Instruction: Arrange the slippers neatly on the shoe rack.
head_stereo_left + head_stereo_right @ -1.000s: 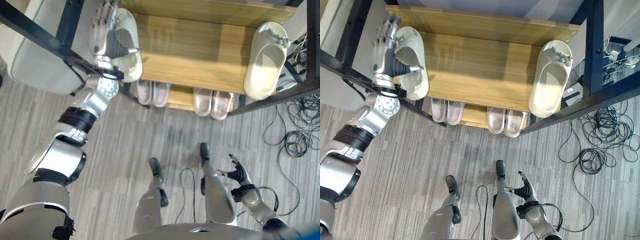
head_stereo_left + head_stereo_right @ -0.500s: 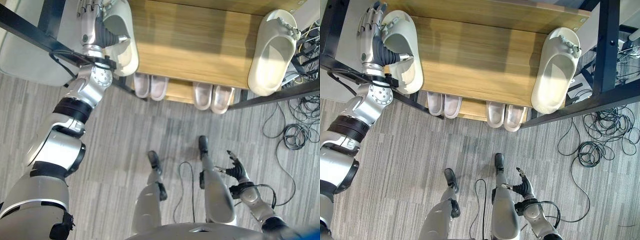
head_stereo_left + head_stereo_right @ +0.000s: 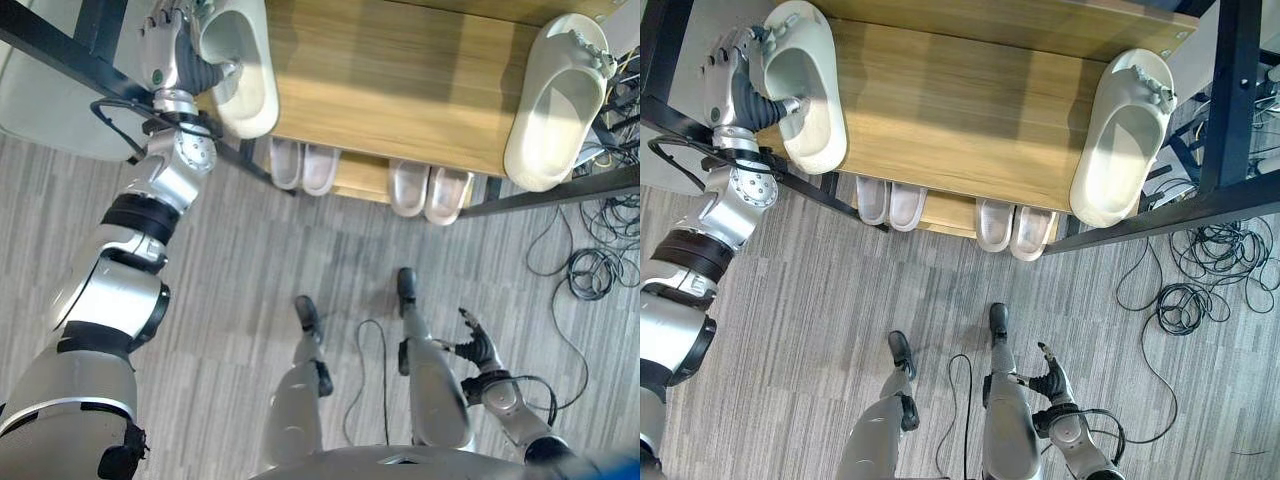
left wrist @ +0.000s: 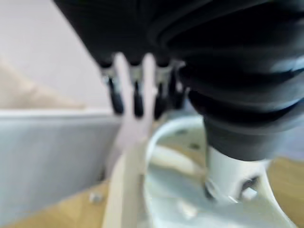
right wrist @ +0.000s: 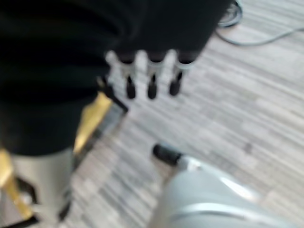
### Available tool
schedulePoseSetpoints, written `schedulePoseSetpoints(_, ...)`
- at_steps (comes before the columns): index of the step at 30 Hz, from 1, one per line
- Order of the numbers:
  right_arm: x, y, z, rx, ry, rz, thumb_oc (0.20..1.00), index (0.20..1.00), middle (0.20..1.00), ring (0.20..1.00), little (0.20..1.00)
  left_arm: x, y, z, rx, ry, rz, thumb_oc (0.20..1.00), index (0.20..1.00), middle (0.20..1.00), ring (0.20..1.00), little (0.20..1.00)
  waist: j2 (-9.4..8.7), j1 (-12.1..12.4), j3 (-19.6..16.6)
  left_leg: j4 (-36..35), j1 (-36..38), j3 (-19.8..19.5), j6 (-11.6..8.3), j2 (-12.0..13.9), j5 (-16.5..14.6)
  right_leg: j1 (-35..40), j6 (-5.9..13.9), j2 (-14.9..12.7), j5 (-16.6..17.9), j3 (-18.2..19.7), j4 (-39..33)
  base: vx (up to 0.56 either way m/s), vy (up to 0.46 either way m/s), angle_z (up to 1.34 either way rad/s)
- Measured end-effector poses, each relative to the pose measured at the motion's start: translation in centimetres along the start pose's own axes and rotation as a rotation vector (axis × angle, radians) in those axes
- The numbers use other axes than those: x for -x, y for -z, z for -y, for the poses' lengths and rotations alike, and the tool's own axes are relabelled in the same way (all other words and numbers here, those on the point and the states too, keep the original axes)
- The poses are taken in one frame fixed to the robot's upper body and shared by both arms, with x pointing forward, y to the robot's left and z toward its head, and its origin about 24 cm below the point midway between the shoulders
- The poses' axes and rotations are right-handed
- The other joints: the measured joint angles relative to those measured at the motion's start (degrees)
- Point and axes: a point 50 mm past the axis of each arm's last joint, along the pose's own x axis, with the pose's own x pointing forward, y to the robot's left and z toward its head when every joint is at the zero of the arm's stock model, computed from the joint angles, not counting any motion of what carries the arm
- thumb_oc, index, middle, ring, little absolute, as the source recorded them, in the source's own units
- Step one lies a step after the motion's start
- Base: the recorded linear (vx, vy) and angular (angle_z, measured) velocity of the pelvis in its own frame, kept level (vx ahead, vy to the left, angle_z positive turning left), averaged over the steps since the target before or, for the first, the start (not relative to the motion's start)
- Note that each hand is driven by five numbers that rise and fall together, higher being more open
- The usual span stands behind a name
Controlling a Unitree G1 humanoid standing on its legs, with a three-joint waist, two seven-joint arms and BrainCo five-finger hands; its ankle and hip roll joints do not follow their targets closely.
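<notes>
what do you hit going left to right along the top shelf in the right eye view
left hand → cream slipper whose edge it is closing on → bare wooden shelf → second cream slipper at the right end → black rack post

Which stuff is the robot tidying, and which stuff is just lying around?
For the job:
- left slipper, the left hand just closing on it
- right slipper
- shoe rack

Just lying about:
- two slipper pairs on the lower shelf
- cables on the floor
- right hand, idle and open, hanging low
</notes>
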Motion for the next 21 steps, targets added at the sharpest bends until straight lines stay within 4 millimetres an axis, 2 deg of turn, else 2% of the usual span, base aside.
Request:
schedulePoseSetpoints(2, -0.2, -0.4, -0.1, -0.003, -0.001, 0.008, 1.0, 1.0, 1.0, 1.0, 1.0, -0.9, -1.7, 0.1, -0.038, 0.011, 0.049, 0.2, 0.2, 0.2, 0.2, 0.2, -0.02, 0.0, -0.04, 0.0, -0.38, -0.59, 0.0, 0.0, 0.26, 0.02, -0.02, -0.02, 0.02, -0.53, 0.0, 0.0, -0.029, 0.12)
schedulePoseSetpoints(4, -0.6, -1.0, -0.3, 0.003, -0.01, 0.022, 1.0, 1.0, 1.0, 1.0, 1.0, -0.6, -3.5, 1.3, -0.008, 0.028, 0.075, 0.2, 0.2, 0.2, 0.2, 0.2, -0.25, 0.17, -0.28, 0.0, -0.6, -1.05, 0.01, 0.02, 0.43, 0.03, -0.05, -0.03, 0.05, -0.89, 0.0, 0.0, -0.028, 0.1)
schedulePoseSetpoints(8, -0.8, -1.2, -0.6, 0.001, -0.016, 0.024, 1.0, 1.0, 1.0, 1.0, 1.0, -0.4, -4.8, 2.2, 0.03, 0.045, 0.083, 0.2, 0.2, 0.2, 0.2, 0.2, -0.74, 0.01, -0.84, 0.0, -0.62, -1.07, 0.01, -0.01, 0.44, 0.01, -0.11, -0.06, 0.09, -0.91, 0.0, 0.0, 0.0, 0.0)
schedulePoseSetpoints(14, -1.2, -1.4, -0.5, 0.006, -0.014, 0.016, 1.0, 1.0, 1.0, 1.0, 1.0, 0.9, -9.1, 4.7, 0.113, 0.119, 0.154, 0.2, 0.2, 0.2, 0.2, 0.2, -1.19, -0.15, -2.51, 0.0, -0.74, -0.99, 0.01, -0.13, 0.43, -0.17, -0.11, -0.17, 0.09, -0.85, 0.0, 0.0, -0.016, 0.0)
schedulePoseSetpoints(16, -1.2, -1.5, -0.5, -0.015, -0.01, 0.014, 1.0, 1.0, 1.0, 1.0, 1.0, 0.9, -10.7, 5.1, 0.141, 0.139, 0.185, 0.2, 0.2, 0.2, 0.2, 0.2, -1.19, -0.5, -2.54, 0.0, -0.76, -0.73, 0.01, -0.13, 0.44, -0.38, -0.08, -0.17, 0.16, -0.67, 0.0, 0.01, -0.034, -0.07)
schedulePoseSetpoints(21, -1.3, -1.1, -0.4, -0.007, -0.009, -0.013, 1.0, 1.0, 1.0, 1.0, 1.0, 0.9, -12.2, 4.8, 0.171, 0.129, 0.224, 0.2, 0.2, 0.2, 0.2, 0.2, -0.78, -1.46, -2.66, 0.0, -0.64, 0.72, 0.02, -0.27, 0.43, -1.49, -0.14, -0.14, 0.78, 1.16, 0.0, 0.02, -0.037, -0.17)
